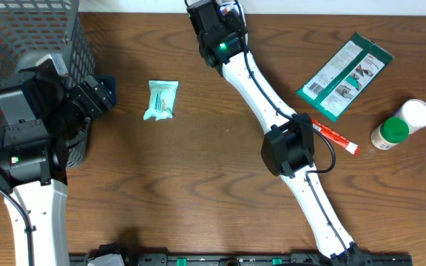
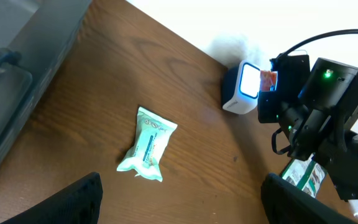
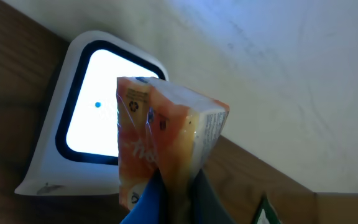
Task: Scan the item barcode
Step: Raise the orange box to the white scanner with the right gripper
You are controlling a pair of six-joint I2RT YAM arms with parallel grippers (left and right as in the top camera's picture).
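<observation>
Before lit white box scanner (image 3: 86, 118), right gripper (image 3: 173, 202) clamped on orange plastic-wrapped packet (image 3: 166, 137); left gripper (image 1: 100, 94) wide open, holding nothing.

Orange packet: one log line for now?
right gripper: shut on orange plastic packet; position: before lit white scanner; left gripper: open

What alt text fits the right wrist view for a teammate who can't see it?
The right gripper pinches the lower end of an orange-and-white wrapped packet, holding it in front of the lit window of a white barcode scanner. The scanner sits on a brown wooden table, with a pale wall behind it.
</observation>
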